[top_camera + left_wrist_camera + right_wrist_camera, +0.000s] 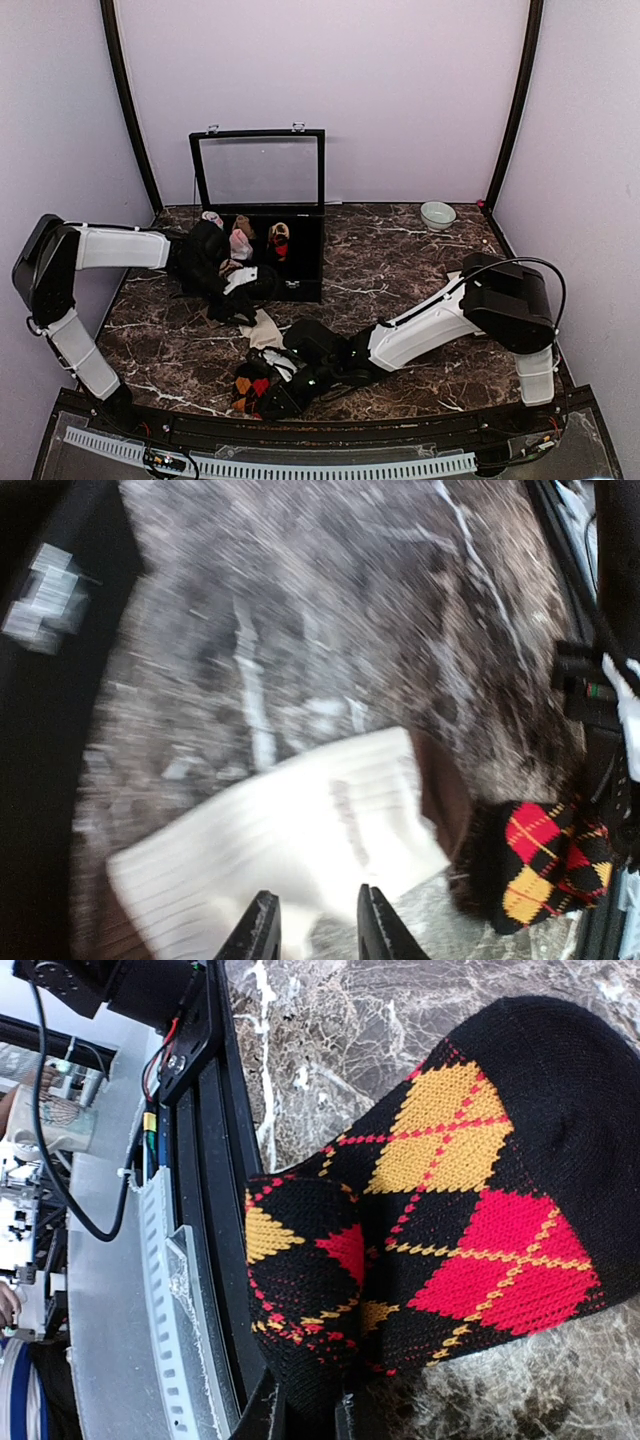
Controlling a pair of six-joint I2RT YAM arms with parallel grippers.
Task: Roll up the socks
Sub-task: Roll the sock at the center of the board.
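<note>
The cream sock (290, 840) with a brown cuff (445, 800) lies flat on the marble table; in the top view it (265, 330) sits just in front of the box. My left gripper (318, 928) hovers at its far edge, jaws a little apart with cream fabric partly between them, blurred by motion. The black argyle sock (440, 1210), with red and orange diamonds, is folded over near the table's front edge (252, 385). My right gripper (308, 1422) is shut on its folded end, the fabric pinched between both fingers.
A black box (305, 270) with its clear lid (258, 170) standing open sits at the back left and holds rolled sock bundles (240, 240). A small pale bowl (437, 214) is at the back right. The black front rail (215, 1210) runs right beside the argyle sock.
</note>
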